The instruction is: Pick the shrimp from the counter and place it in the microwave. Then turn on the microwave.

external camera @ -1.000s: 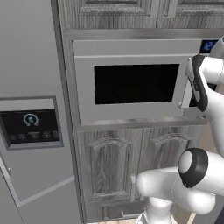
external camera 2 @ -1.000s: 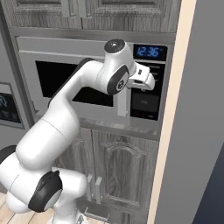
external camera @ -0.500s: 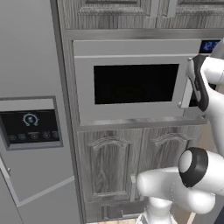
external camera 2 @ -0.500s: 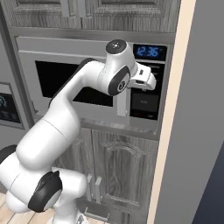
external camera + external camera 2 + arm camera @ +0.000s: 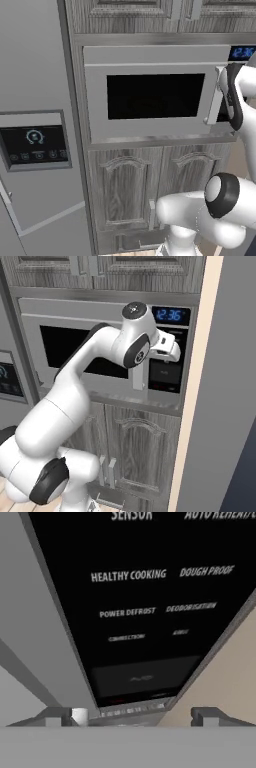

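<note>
Facing the microwave's [image 5: 150, 95] keypad [image 5: 150, 612] at a steep downward slant, the gripper [image 5: 135, 716] is being held with its two fingertips [image 5: 55, 716] spread wide apart and with nothing between them. The black panel is lying straight ahead of the claw and very near, its printed labels running across the line between the tips, while the panel's long axis is running away from the tips, up the cabinet front. In the right base view the hand [image 5: 167, 348] is seen just before the keypad [image 5: 167, 368], below the blue display [image 5: 171, 315] and beside the pale bar handle [image 5: 138, 373]. The microwave door is being shown closed, its dark window [image 5: 155, 95] off to the claw's side; whether the shrimp is lying inside cannot be told. Judging by this, the start control is being sought, probably along the panel's lower edge, nearest the tips.
</note>
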